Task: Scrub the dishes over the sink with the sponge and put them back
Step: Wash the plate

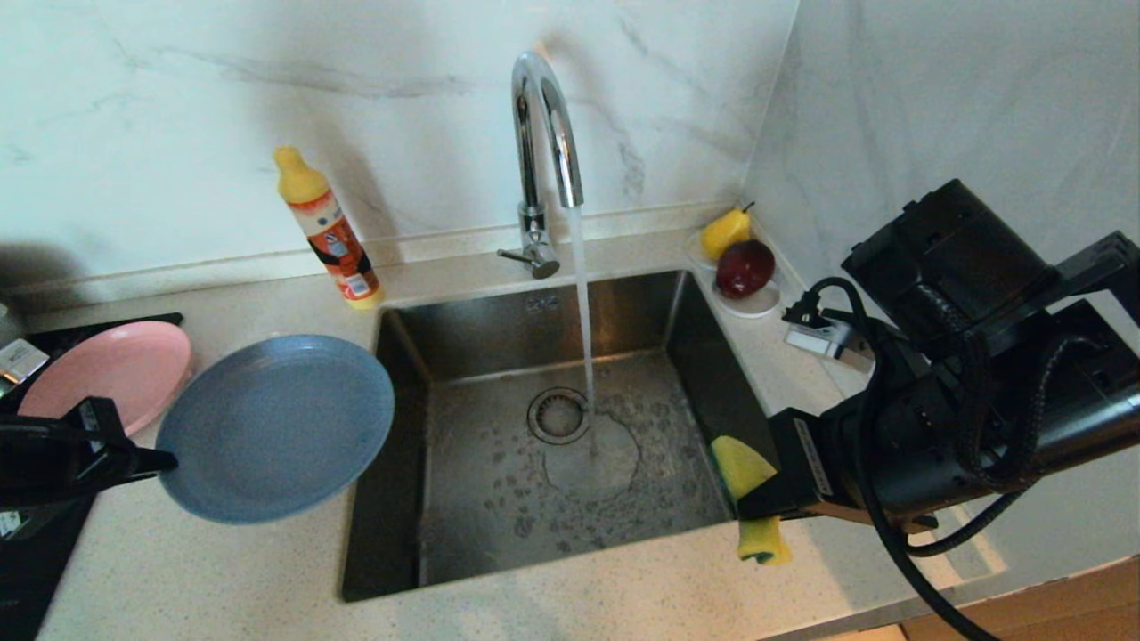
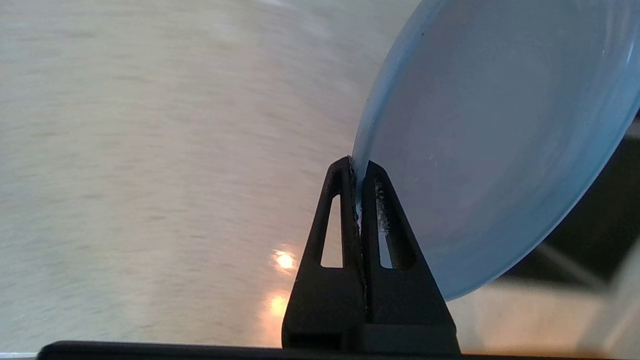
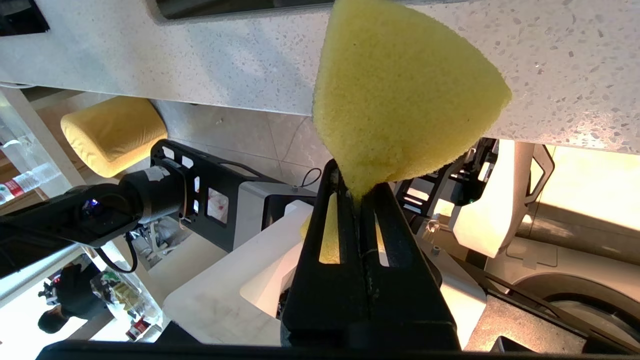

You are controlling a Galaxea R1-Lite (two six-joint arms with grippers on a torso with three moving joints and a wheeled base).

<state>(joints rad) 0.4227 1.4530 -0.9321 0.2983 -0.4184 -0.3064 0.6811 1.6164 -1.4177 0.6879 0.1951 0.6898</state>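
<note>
Square stainless steel sink [image 1: 463, 543] at centre, tap running. Round light-blue plastic plate [image 1: 276, 427] at 9 o'clock, rim pinched by left gripper [image 2: 357, 167] (edge-only hold; may slip). Right gripper [image 3: 357, 192] at 4 o'clock, clamped on soft yellow sponge [image 3: 400, 100].

A kitchen: steel sink [image 1: 543, 427] under a running tap [image 1: 543, 133]; speckled counter [image 1: 223, 570]; marble-look wall [image 1: 178, 107]

The speckled countertop [image 1: 223, 570] (sink [image 1: 463, 338] set in) bears an orange bottle [image 1: 331, 233] and fruit saucer [image 1: 757, 304].
</note>
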